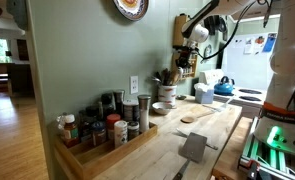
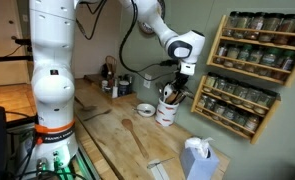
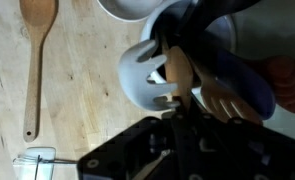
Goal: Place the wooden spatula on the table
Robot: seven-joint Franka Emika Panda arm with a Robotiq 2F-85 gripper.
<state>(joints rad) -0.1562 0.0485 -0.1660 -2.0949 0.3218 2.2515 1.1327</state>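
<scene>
In the wrist view, the wooden spatula (image 3: 175, 68) stands head up in a white utensil crock (image 3: 137, 75) with other utensils. My gripper (image 3: 179, 103) is right over the crock, and its fingers are closed around the spatula's light-tan head. Both exterior views show the gripper (image 2: 177, 82) (image 1: 187, 55) just above the crock (image 2: 167, 110) (image 1: 166, 92). The crock stands on the butcher-block table (image 2: 112, 140) (image 1: 162, 150) near the wall. The spatula's lower part is hidden inside the crock.
A pale wooden spoon with a rounded head (image 2: 135, 135) (image 3: 37, 50) lies on the table. A small bowl (image 2: 145, 109) sits beside the crock. A grey scraper (image 1: 194, 147), a countertop spice rack (image 1: 97, 135), a wall spice rack (image 2: 252, 70) and a blue-white box (image 2: 199, 158) are nearby.
</scene>
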